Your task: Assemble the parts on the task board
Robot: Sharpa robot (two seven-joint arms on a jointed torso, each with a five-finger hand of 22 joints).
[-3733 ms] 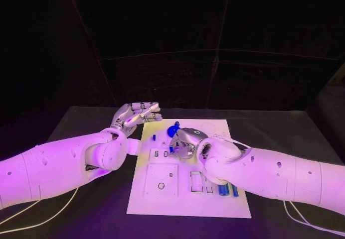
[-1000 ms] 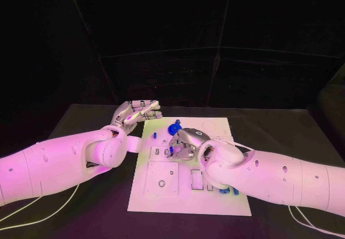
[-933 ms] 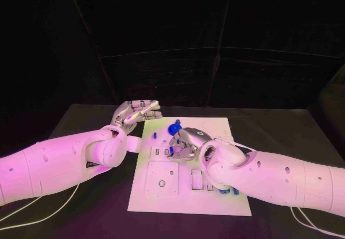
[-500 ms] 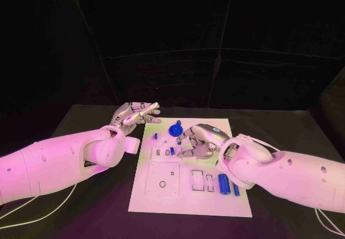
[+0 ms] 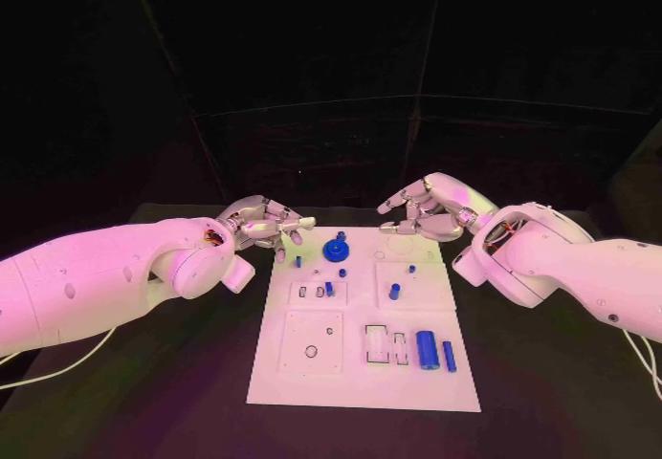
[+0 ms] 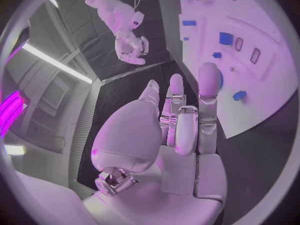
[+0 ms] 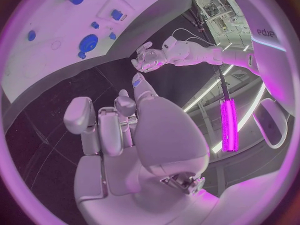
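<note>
Both hands hover empty at the far end of the white task board (image 5: 362, 335): the left hand (image 5: 262, 222) off its far left corner, the right hand (image 5: 430, 208) above its far edge, fingers loosely curled and apart. Blue parts (image 5: 336, 251) lie scattered on the board.

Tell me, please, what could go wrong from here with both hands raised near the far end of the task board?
1. The two blue cylinders lie loose on their sides near the task board's right edge; a passing arm might roll them off.
2. The left hand hovers close to a small upright blue part; lowering carelessly could tip it.
3. The right hand holds nothing; a hand reaching in could knock the blue disc.
</note>
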